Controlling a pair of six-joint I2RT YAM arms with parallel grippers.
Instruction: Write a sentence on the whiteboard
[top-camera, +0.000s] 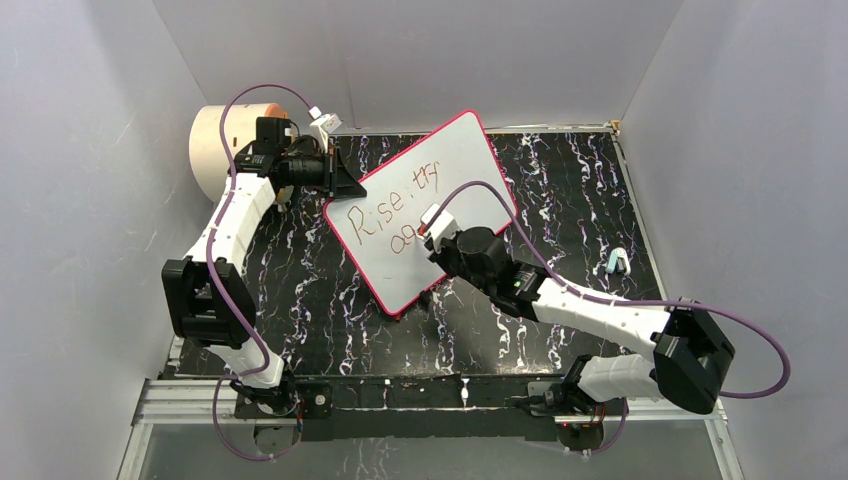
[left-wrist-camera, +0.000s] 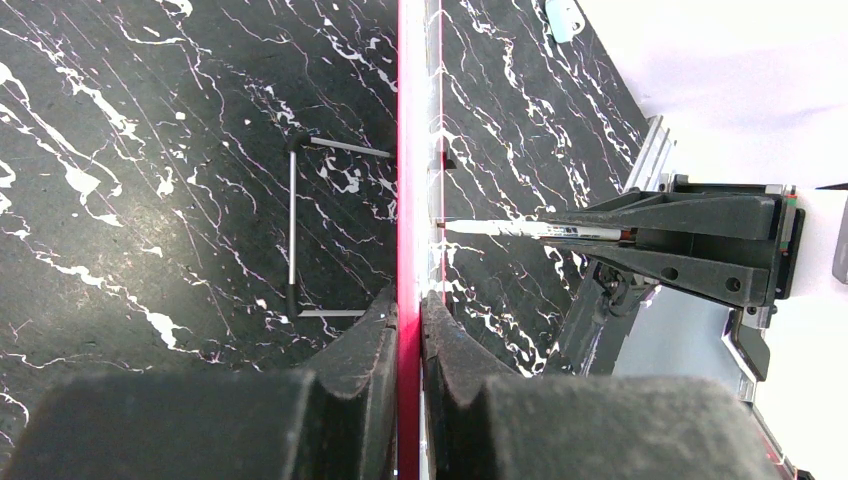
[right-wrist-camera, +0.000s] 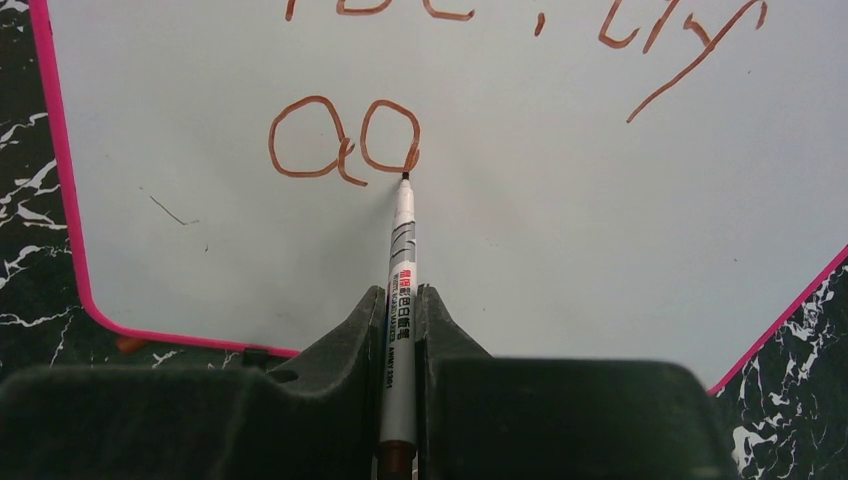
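Observation:
The whiteboard (top-camera: 455, 160), white with a pink-red rim, stands tilted on the black marble table. My left gripper (top-camera: 340, 172) is shut on its left edge; in the left wrist view the red rim (left-wrist-camera: 409, 150) runs edge-on between the jaws. The sentence (top-camera: 385, 215) reads "Rise, try" with "ag" begun below it. My right gripper (top-camera: 432, 228) is shut on a grey marker (right-wrist-camera: 400, 260). The marker's tip touches the board at the lower right of the second round letter (right-wrist-camera: 390, 135). The marker also shows in the left wrist view (left-wrist-camera: 530, 230).
A cream cylinder with an orange face (top-camera: 218, 145) stands at the back left behind the left arm. A small pale-blue object (top-camera: 617, 262) lies at the table's right side. The board's wire stand (left-wrist-camera: 295, 225) rests on the table. Grey walls enclose the table.

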